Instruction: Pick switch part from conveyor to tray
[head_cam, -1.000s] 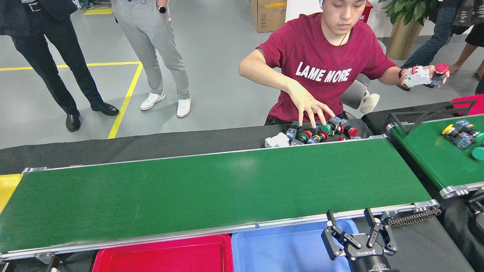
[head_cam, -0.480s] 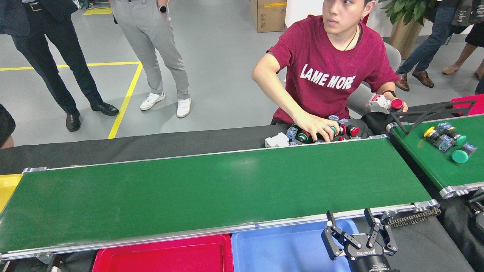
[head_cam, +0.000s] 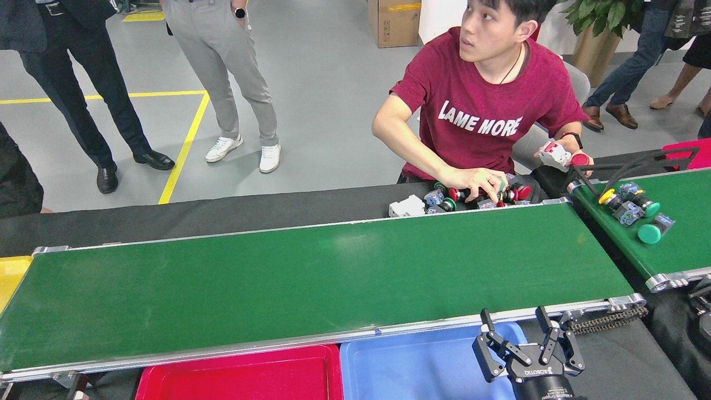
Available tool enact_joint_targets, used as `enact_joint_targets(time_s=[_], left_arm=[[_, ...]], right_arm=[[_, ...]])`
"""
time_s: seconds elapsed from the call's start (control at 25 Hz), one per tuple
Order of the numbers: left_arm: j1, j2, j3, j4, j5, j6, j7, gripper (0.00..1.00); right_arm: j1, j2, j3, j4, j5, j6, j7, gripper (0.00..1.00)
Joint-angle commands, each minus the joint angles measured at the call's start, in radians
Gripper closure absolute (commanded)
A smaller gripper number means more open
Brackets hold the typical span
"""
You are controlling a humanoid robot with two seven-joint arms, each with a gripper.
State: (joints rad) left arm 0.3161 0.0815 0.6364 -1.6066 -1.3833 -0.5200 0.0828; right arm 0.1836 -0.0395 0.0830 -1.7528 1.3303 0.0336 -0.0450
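The conveyor (head_cam: 311, 272) is a long dark-green belt with silver rails, and nothing lies on its surface. Several switch parts (head_cam: 630, 211) with yellow and green caps ride the smaller green belt at the right. More switch parts (head_cam: 444, 199) are piled on the black cloth behind the conveyor, under a person's hand (head_cam: 477, 183). The person's other hand holds a red-capped part (head_cam: 561, 156). A blue tray (head_cam: 416, 366) and a red tray (head_cam: 244, 378) sit at the near edge. My right gripper (head_cam: 512, 314) is open over the blue tray's right end, holding nothing. My left gripper's fingertips just show at the bottom left corner.
A yellow tray (head_cam: 8, 275) shows at the left edge. A chain drive (head_cam: 608, 319) sticks out at the conveyor's near right corner. A white block (head_cam: 406, 206) lies by the pile. People stand on the grey floor beyond the table.
The switch parts on the small right belt have travelled along it, left and toward me. The person's hand with the red-capped part came down to the belt's end. My gripper has not moved.
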Motion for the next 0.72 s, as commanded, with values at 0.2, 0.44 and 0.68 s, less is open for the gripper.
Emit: enact_joint_targets(time_s=[0.2, 0.44, 0.68], left_arm=[[0.0, 0.012, 0.003, -0.013, 0.001, 0.003, 0.008, 0.0], [0.001, 0.011, 0.003, -0.015, 0.001, 0.003, 0.008, 0.0], [0.0, 0.011, 0.003, -0.018, 0.001, 0.003, 0.006, 0.0]], right_arm=[[-0.015, 0.001, -0.002, -0.013, 0.001, 0.002, -0.003, 0.01], [-0.015, 0.0, -0.002, -0.013, 0.001, 0.002, -0.001, 0.01], [-0.02, 0.0, 0.0, -0.011, 0.001, 0.005, 0.005, 0.01]])
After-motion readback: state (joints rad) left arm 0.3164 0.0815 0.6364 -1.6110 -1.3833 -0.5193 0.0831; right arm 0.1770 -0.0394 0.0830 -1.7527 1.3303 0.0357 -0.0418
